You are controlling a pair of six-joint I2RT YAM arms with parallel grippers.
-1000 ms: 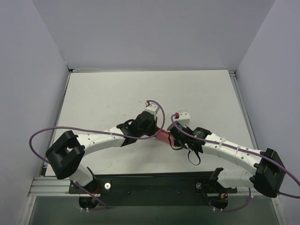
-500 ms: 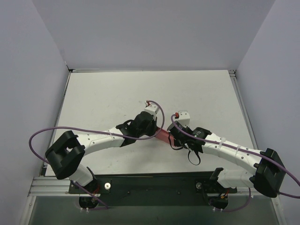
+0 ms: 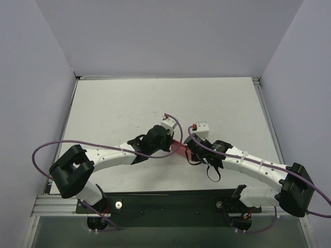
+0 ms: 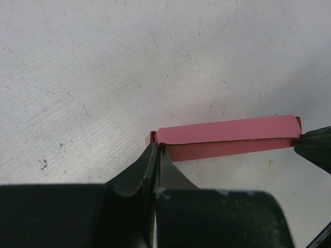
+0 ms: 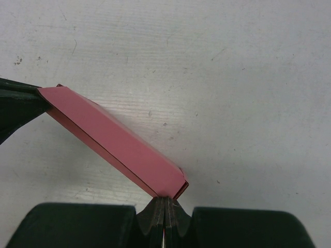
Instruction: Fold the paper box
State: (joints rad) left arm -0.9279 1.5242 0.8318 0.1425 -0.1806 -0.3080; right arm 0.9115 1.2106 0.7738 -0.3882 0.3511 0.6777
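I'm on the left wrist camera, and the paper box (image 4: 227,135) runs as a flattened pink strip across the middle right of the frame. Its left end is nipped between the tips of the left gripper (image 4: 156,150), whose jaws are pressed together on the card with no gap showing. At the right edge of that frame a dark fingertip of the other arm meets the far end of the strip. Over on the right wrist camera, the strip slants from upper left down to bottom centre. Its lower corner is pinched in the right gripper (image 5: 164,199), with those jaws closed tight on it too, so each arm holds one end and the box spans between them. From above, only a sliver of pink shows between the two wrists at the centre of the white table (image 3: 114,103). I can't say from here whether the strip touches the surface or hangs just over it. The left arm (image 3: 111,155) sweeps from its base at lower left across to centre, and the right arm (image 3: 248,164) reaches in from lower right. The two wrists sit nearly nose to nose, with purple cables looping off both.
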